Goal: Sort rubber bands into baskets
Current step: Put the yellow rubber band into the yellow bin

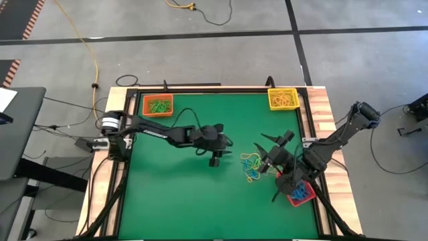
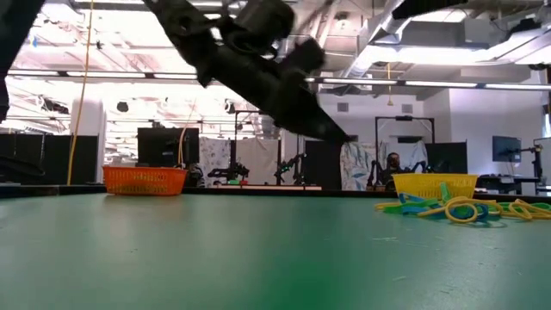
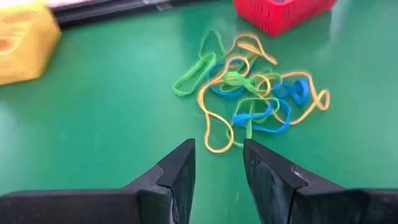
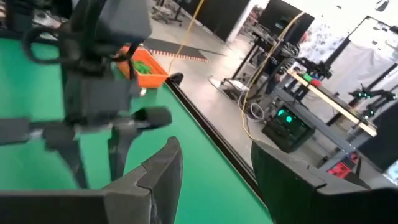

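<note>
Sorting looks partly done. From the table's centre, a tangled heap of thin yellow, blue and green rubber bands (image 1: 251, 166) lies loose at three o'clock on the green mat (image 1: 180, 194). The left gripper (image 3: 219, 163) hovers beside it, fingers apart, empty. The right gripper (image 1: 279, 146) is spread, empty. The red plastic basket (image 1: 301, 193) holds blue bands; at eleven and one, the orange basket (image 1: 158, 105) green, the yellow basket (image 1: 283, 98) yellow. Beyond: grey floor, lit workshop.

The rubber bands (image 1: 252, 167) lie heaped on the worktop (image 1: 180, 194), just right of the left pincer (image 1: 215, 159). One basket (image 1: 301, 193) sits beyond the heap, under the right pincer (image 1: 283, 188).
</note>
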